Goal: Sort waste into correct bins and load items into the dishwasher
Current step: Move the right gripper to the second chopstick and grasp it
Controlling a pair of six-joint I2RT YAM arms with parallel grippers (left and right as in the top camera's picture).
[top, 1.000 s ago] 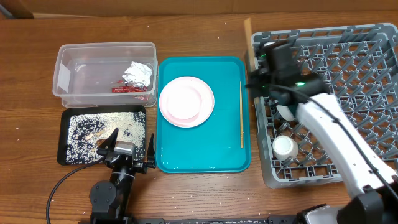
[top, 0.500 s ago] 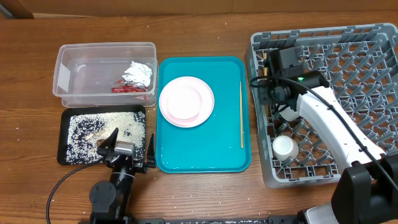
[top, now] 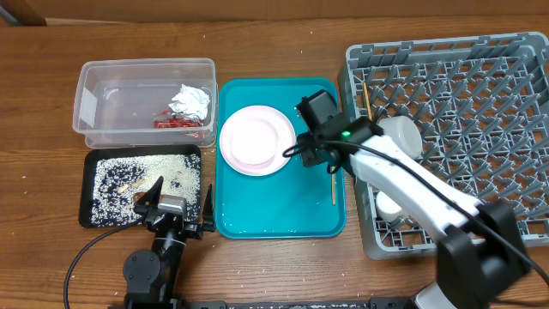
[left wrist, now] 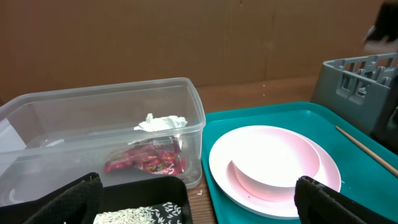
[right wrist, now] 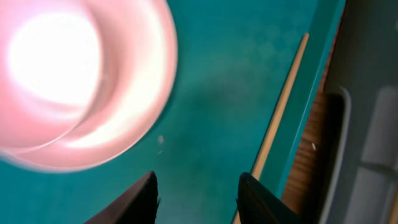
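Your right fingers [right wrist: 134, 202] hang spread and empty above the teal tray [top: 257, 215], beside one chopstick [top: 333, 159]. Tissue [top: 190, 101] and wrapper [top: 176, 123] lie in the clear tub [top: 90, 99], grains [top: 141, 176] in the black tray [top: 86, 215], a bowl [top: 401, 133] in the rack [top: 515, 51]; the pink bowl and plate await loading.

Tissue [top: 190, 101] and wrapper [top: 176, 123] lie in clear tub [top: 146, 62], grains [top: 141, 176] fill black tray [top: 84, 193], pink bowl [top: 256, 143] sits on pink plate [top: 257, 109].

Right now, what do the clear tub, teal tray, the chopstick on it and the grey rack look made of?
Clear tub: transparent glossy plastic; the crumpled tissue shows through its wall.
Teal tray: probably moulded plastic, smooth, soft sheen.
Chopstick: likely wood or bamboo, pale tan, matte.
Grey rack: moulded plastic by its lattice and pegs, matte.
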